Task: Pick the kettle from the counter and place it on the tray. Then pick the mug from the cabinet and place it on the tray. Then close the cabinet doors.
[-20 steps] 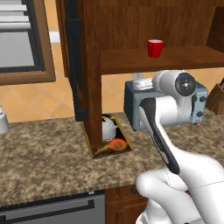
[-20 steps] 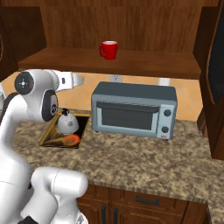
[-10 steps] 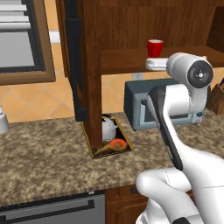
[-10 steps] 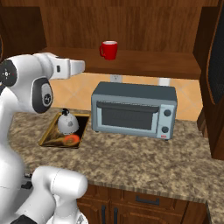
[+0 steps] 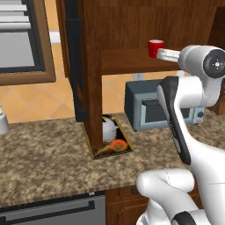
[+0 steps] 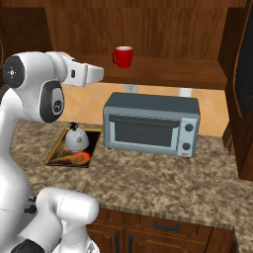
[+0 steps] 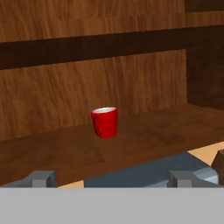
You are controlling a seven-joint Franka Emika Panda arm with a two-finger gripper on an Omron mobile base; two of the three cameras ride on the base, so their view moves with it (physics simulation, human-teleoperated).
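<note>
Granite bench (image 6: 148, 183): speckled brown and tan, nearest of all, carrying the tray and the toaster oven.
Tray (image 6: 55, 152): yellow-rimmed, on the bench just left of the toaster oven in the right base view; orange patch at its near end.
Kettle (image 6: 76, 139): white-grey with a dark lid, upright on the tray, partly hidden behind the open door in the left base view (image 5: 108, 127).
Toaster oven (image 6: 150, 123): grey, door shut, under the cabinet shelf.
Gripper (image 7: 111, 177): raised to shelf height, aimed at the mug, well short of it; in the right base view the hand (image 6: 84, 74) ends to the left of the mug.
Fingers (image 7: 41, 178): two grey tips set wide apart at the bottom of the hand view, nothing between them.
Cabinet doors (image 5: 77, 66): left one swung open, black panel edge-on with its bar handle; right one (image 6: 244, 59) also open at the far right edge.
Cabinet (image 6: 148, 29): dark reddish-brown wood, open, inner shelf (image 7: 131, 140) above the toaster oven.
Mug (image 7: 105, 122): bright red, pale inside, upright on the shelf, handle to its left in the right base view (image 6: 122, 56); seen too in the left base view (image 5: 154, 47), just beyond the hand.
</note>
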